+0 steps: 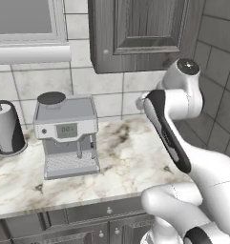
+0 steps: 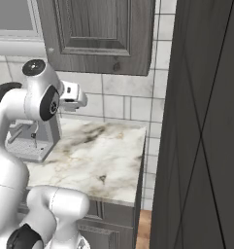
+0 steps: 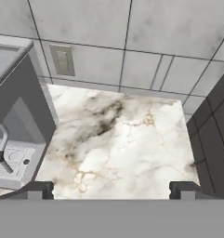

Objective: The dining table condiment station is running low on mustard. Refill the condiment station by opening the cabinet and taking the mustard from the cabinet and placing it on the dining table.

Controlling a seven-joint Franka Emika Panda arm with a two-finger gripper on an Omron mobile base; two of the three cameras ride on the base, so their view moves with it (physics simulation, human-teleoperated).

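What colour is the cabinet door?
Dark grey wood grain; the cabinet shows best in the left base view.

My cabinet (image 1: 145, 33) runs off the top of the left base view, so I can't see its upper part. Its door is shut and hides what is inside. In the right base view my own arm (image 2: 26, 104) covers most of the coffee machine (image 2: 28, 143). In the hand view the coffee machine (image 3: 16, 116) is cut by the left edge. Just the tops of my claw (image 3: 111, 189) fingers (image 3: 39, 188) poke up at the bottom there. The paper towel roll (image 1: 6, 126) is cut by the left edge of the left base view. The tall dark panel (image 2: 206, 121) runs past the right edge of the right base view.
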